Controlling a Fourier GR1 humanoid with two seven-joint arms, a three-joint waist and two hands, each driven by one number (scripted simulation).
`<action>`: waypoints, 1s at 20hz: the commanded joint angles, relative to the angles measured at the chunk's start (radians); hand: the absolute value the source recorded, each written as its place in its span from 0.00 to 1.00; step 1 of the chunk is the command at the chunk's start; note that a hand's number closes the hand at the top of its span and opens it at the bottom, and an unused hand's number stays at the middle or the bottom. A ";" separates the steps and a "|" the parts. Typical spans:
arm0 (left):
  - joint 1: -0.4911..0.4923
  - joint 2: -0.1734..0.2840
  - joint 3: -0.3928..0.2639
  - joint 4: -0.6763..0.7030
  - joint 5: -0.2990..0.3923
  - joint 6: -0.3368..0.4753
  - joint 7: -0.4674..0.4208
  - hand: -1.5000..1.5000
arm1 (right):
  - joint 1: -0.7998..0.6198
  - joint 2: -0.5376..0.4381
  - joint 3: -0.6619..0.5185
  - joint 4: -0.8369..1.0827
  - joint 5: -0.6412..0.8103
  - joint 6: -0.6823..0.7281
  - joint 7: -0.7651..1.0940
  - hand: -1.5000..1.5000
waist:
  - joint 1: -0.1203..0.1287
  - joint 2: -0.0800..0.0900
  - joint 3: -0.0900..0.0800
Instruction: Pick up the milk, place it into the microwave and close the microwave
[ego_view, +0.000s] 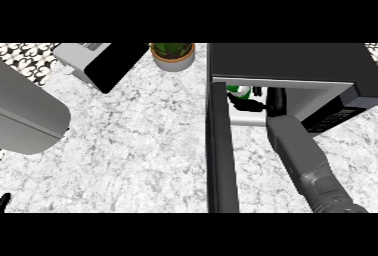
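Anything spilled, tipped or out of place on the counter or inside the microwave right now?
Nothing stands out. The microwave door hangs wide open, with the right hand inside beside the milk; whether the carton is upright is hidden. The potted plant stands upright, and no spill shows on the counter.

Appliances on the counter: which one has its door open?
The black microwave at the right: its door swings out toward the robot, and the right hand reaches inside. The grey toaster has no door.
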 joint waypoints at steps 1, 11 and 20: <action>-0.040 0.009 0.017 0.067 -0.017 -0.002 -0.019 0.00 | -0.072 -0.036 0.042 0.066 0.086 -0.124 -0.003 1.00 | 0.000 0.002 -0.001; -0.022 0.030 0.033 0.048 0.009 -0.056 -0.030 0.00 | -0.151 -0.048 -0.032 0.172 0.072 -0.311 0.035 1.00 | 0.033 0.013 0.001; -0.118 0.008 -0.007 0.077 -0.040 0.001 0.014 0.00 | -0.127 -0.165 -0.070 0.216 0.059 -0.248 0.023 1.00 | 0.038 0.031 0.003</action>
